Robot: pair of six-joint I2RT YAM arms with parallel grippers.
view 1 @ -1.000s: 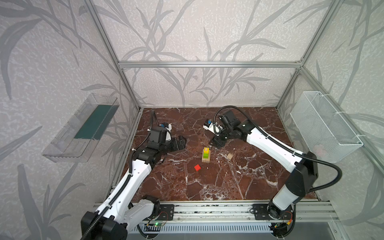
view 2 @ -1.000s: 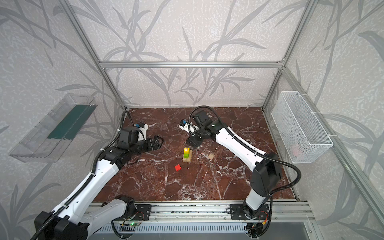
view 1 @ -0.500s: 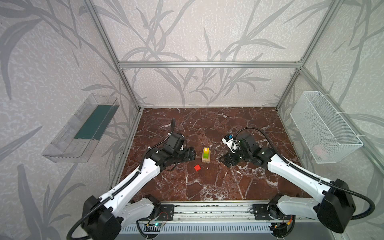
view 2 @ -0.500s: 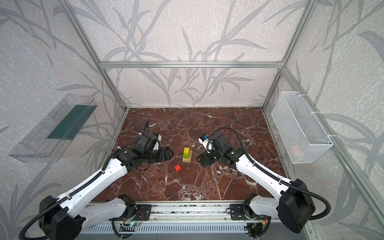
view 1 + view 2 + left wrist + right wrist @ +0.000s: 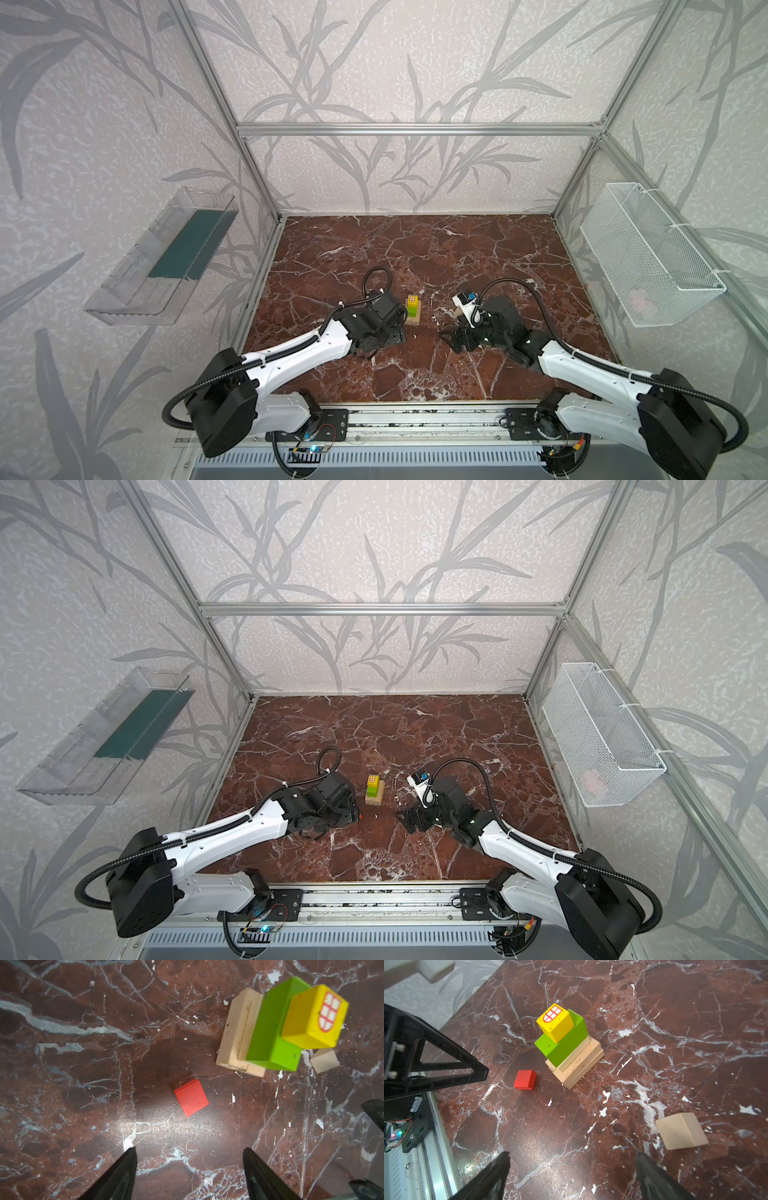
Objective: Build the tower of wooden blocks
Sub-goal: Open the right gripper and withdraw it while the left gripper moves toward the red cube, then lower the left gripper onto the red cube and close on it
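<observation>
Top views, left to right: a clear wall shelf (image 5: 162, 257) sits on the left wall, then the left arm reaches in low over the brown marble bench (image 5: 415, 249). The left gripper (image 5: 189, 1149) is released, jaws spread with nothing between them, pointing down at the red cube (image 5: 191, 1097). In the left wrist view the cube lies flat on the bench ahead of the fingertips, untouched. Near the cube but apart from it stands the tower (image 5: 374, 789), around bench middle. It has pale wood planks (image 5: 234, 1030) stacked as a base and a lime-green bar (image 5: 270, 1028) on them. A yellow cube (image 5: 311, 1022) with a red-lined window print sits on top, toward one end of the bar. A small plain wood piece (image 5: 681, 1131) lies loose on the bench to the tower's right, apart from it. The right gripper (image 5: 573, 1153) is released too, jaws wide and empty, low over bare bench, with the wood piece off to one side and not between the jaws. A white wire basket (image 5: 648, 257) hangs on the right wall.
</observation>
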